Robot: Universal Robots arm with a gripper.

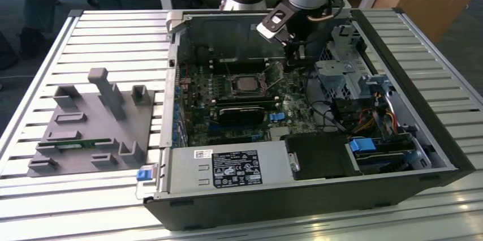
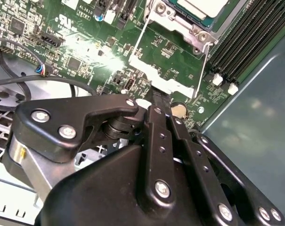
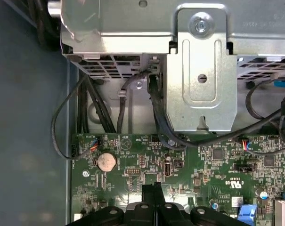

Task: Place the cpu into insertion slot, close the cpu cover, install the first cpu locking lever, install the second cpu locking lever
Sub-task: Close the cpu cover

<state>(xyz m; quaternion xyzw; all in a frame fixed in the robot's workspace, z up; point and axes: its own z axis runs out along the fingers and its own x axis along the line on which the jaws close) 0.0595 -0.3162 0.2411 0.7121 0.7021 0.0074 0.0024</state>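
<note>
Gripper (image 1: 293,63) hangs low inside the open computer case (image 1: 302,196). Its fingers (image 2: 157,113) are pressed together with nothing showing between them, and its tips sit just above the green motherboard (image 3: 133,155), beside a coin battery (image 3: 105,161). From where I stand, the insertion slot (image 1: 245,82) lies toward the exterior view's left of the tool and a little nearer. The cpu (image 2: 203,5) is seated in it, and the cpu cover (image 2: 173,19) seems to be down over its edges. Two thin wire locking levers (image 2: 138,40) stick out from the slot's end nearest the gripper, their long axes pointing back at the fingertips. Whether either is latched I cannot tell. Room is tight: a metal drive cage (image 1: 340,74) crowds the exterior view's right, and memory slots (image 2: 248,40) flank the slot.
</note>
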